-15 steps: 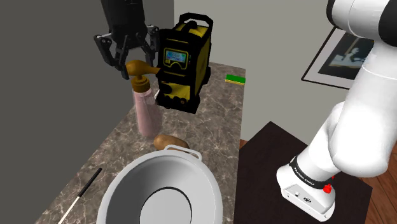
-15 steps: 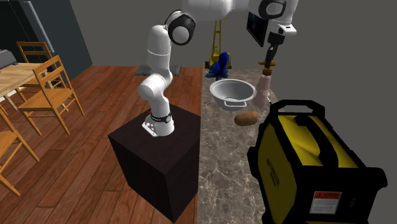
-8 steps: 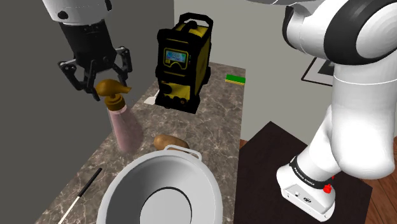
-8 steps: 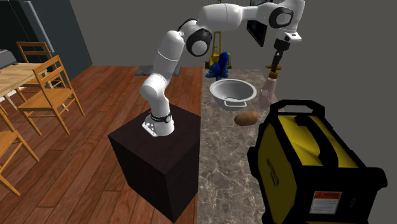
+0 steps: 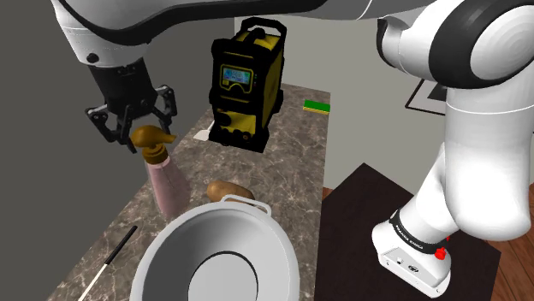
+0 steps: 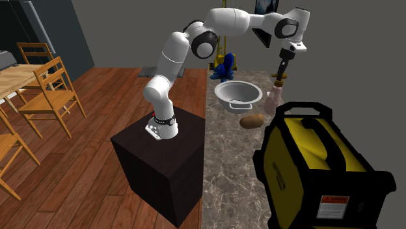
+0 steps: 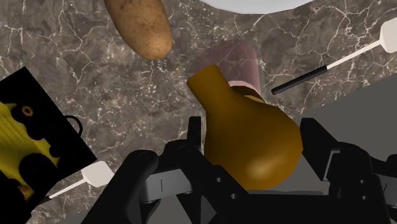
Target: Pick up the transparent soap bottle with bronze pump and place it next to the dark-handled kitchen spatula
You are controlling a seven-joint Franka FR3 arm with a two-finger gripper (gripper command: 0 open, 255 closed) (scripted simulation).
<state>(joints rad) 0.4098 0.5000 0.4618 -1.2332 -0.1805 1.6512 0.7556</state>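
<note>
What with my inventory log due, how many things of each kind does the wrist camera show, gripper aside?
Pump bottle: 1
Potato: 1
Utensils: 2, both pale-headed
Yellow-black machine: 1
White bowl: 1
Total: 6

I recorded a white arm point(image 5: 479, 171) built of rounded, glossy segments with dark grey joint rings. Farthest from the gripper point(image 5: 137, 135), its base point(image 5: 413, 261) carried a black band point(image 5: 409, 240) with white lettering and a small red button point(image 5: 442, 254). The gripper was all black, with angular linkages.
</note>
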